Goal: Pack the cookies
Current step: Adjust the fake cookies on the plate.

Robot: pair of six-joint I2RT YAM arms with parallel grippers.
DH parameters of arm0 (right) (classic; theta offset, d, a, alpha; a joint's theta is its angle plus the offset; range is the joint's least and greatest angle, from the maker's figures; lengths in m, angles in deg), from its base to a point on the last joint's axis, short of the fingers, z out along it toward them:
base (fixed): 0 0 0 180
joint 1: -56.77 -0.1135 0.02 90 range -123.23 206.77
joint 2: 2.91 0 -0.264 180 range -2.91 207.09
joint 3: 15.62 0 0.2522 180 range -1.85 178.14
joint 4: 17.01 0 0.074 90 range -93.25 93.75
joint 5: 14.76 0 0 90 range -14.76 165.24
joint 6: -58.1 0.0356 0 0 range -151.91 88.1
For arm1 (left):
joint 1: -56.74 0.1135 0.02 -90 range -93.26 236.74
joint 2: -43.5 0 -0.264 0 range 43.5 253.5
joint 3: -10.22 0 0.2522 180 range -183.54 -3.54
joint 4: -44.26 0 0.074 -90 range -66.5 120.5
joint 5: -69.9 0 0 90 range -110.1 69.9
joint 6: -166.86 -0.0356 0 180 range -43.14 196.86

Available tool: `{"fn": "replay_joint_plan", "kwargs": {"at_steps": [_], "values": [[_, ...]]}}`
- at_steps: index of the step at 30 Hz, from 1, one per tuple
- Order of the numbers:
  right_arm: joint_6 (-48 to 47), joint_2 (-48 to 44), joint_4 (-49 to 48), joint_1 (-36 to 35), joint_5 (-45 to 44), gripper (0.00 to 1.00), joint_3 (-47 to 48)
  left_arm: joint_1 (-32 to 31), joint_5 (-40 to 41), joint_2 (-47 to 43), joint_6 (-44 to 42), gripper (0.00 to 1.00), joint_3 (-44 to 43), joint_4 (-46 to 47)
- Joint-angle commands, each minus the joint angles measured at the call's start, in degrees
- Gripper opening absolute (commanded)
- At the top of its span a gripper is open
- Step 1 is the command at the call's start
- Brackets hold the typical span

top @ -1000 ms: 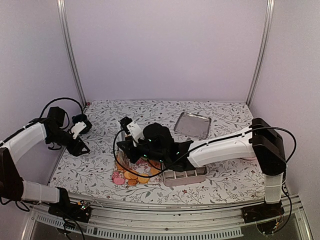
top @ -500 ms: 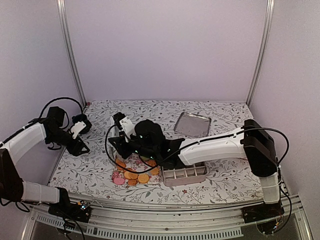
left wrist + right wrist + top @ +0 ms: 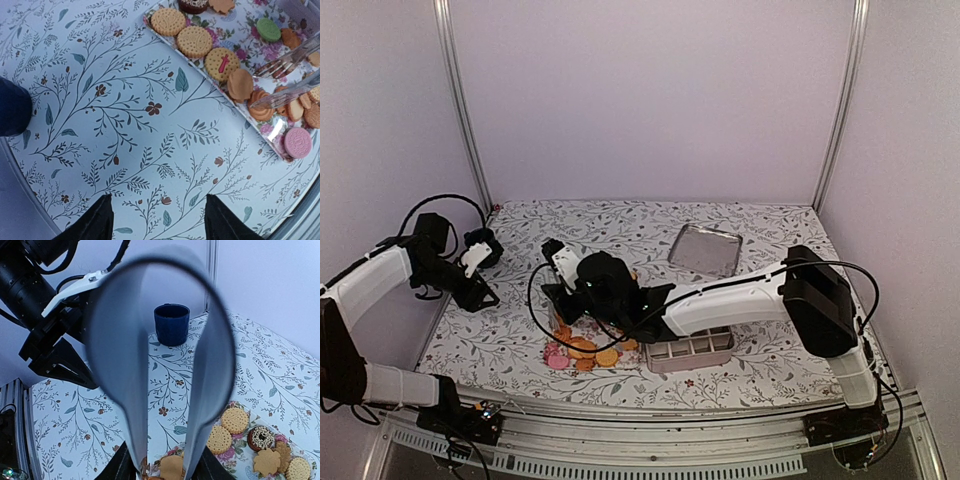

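Observation:
The cookies (image 3: 195,41) lie on a flowered tray (image 3: 244,48): mostly tan rounds, one pink (image 3: 298,142), one green (image 3: 269,29). In the top view they (image 3: 586,351) sit just left of a grey compartment box (image 3: 692,350). My right gripper (image 3: 167,467) is shut on silver tongs (image 3: 125,370). The tong tips (image 3: 277,95) hover low over the tan cookies, and one tan cookie (image 3: 171,466) shows between them; I cannot tell whether it is gripped. My left gripper (image 3: 159,220) is open and empty above the tablecloth, left of the tray.
A dark blue cup (image 3: 171,324) stands at the far left, close to the left arm (image 3: 380,275). A silver rectangular tray (image 3: 705,250) lies at the back right. The right arm (image 3: 740,295) stretches across the box.
The right arm has moved slightly left and down, keeping the tongs over the cookie tray. The left arm has not moved.

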State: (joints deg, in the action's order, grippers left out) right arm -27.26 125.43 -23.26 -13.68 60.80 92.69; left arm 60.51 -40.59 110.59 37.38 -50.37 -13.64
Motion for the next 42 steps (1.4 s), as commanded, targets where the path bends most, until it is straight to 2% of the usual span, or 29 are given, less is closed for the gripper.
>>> {"fn": "replay_joint_plan", "kwargs": {"at_steps": [1,9,14,22,33,37,42], "values": [[-3.0,1.0,0.9,-0.8,-3.5,0.38,1.3,-0.4,-0.8,-0.7,-0.8,0.63,0.6,0.8],[-2.2,1.4,1.4,-0.9,0.1,0.38,1.5,-0.4,-0.4,-0.8,-0.8,0.63,0.6,0.8],[0.0,-1.2,0.6,-1.5,3.4,0.39,-2.0,-0.4,-0.4,-1.2,-1.1,0.63,0.7,0.7],[2.3,-6.7,-0.9,-1.6,3.0,0.39,-8.1,-0.4,-0.8,-0.5,-0.7,0.63,0.0,0.8],[1.2,-7.7,-0.6,-2.8,3.4,0.39,-8.3,-0.4,-0.9,-0.8,-0.5,0.63,-0.3,0.3],[0.8,-9.5,0.4,-2.7,1.3,0.33,-10.6,-0.4,-0.7,-0.9,-0.7,0.63,-0.5,0.2],[1.5,-13.9,0.3,-1.6,0.1,0.33,-15.1,-0.4,-1.3,-0.7,-0.4,0.63,-0.4,0.2]]}}
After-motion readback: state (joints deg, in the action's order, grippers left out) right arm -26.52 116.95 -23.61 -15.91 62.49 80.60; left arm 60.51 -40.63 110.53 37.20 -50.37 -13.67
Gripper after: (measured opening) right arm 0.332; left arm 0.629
